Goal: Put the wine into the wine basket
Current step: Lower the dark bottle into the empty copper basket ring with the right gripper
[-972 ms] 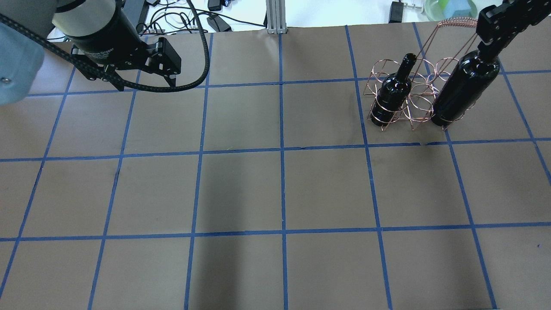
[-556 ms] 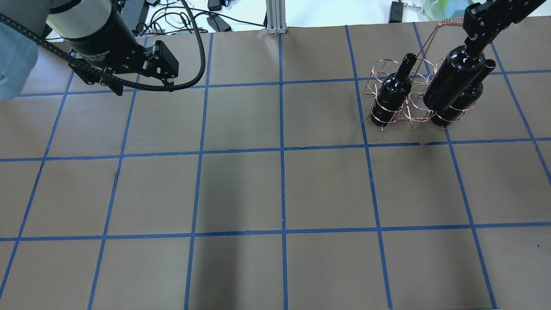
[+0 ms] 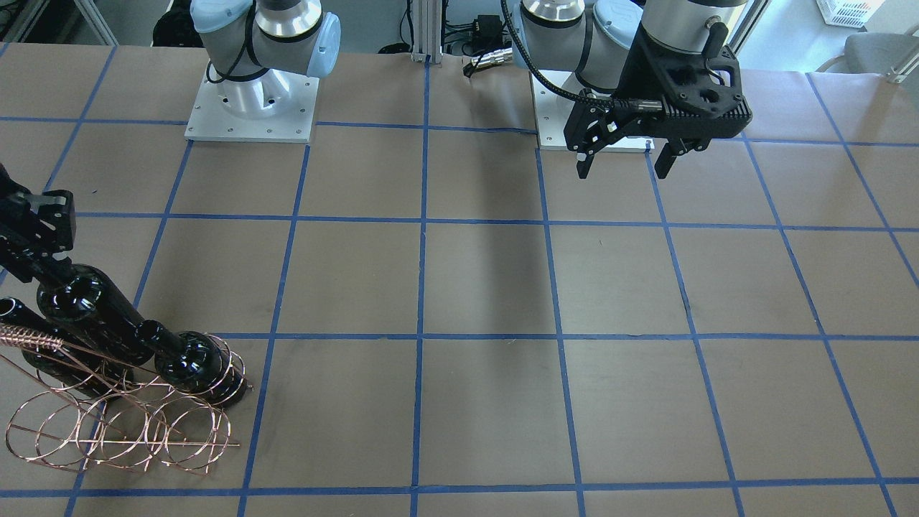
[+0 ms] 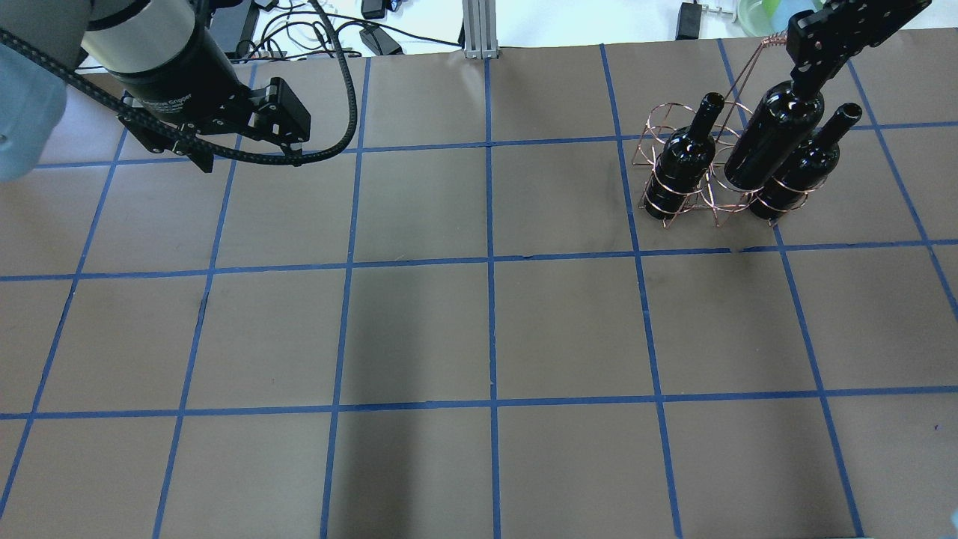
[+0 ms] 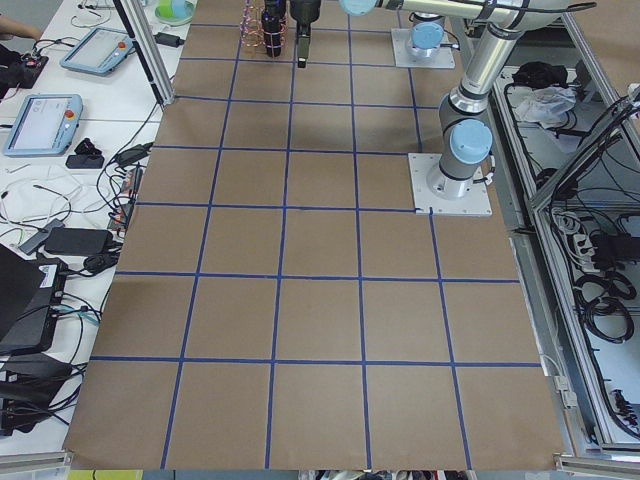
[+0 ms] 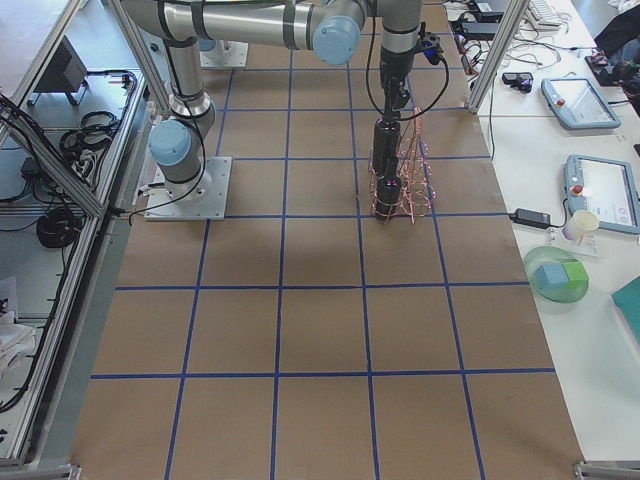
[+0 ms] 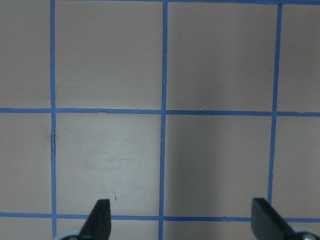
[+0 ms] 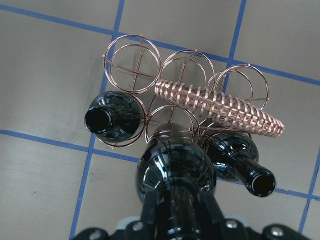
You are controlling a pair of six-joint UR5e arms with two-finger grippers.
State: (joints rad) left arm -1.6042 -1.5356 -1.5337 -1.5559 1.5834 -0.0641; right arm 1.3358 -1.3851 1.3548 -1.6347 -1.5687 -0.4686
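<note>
My right gripper [image 4: 810, 73] is shut on the neck of a glossy black wine bottle [image 4: 771, 135] and holds it upright. The bottle's base is at the middle front hoop of the copper wire basket [image 4: 715, 196]; I cannot tell how deep it sits. Two alike bottles stand in the basket, one on the left [image 4: 682, 165] and one on the right [image 4: 804, 168]. In the right wrist view the held bottle [image 8: 175, 170] sits between them, below the coiled handle [image 8: 220, 105]. My left gripper [image 4: 251, 153] is open and empty, far off at the back left.
Brown table with a blue tape grid [image 4: 490, 262]. Cables and power bricks [image 4: 374, 37] lie beyond the far edge. A green bowl [image 4: 771, 11] sits behind the basket. The arm bases [image 3: 251, 108] stand on the robot's side.
My right gripper has carried the bottle leftward, uncovering the right-hand bottle in the basket, to above the middle hoop. My left gripper has stayed in place.
</note>
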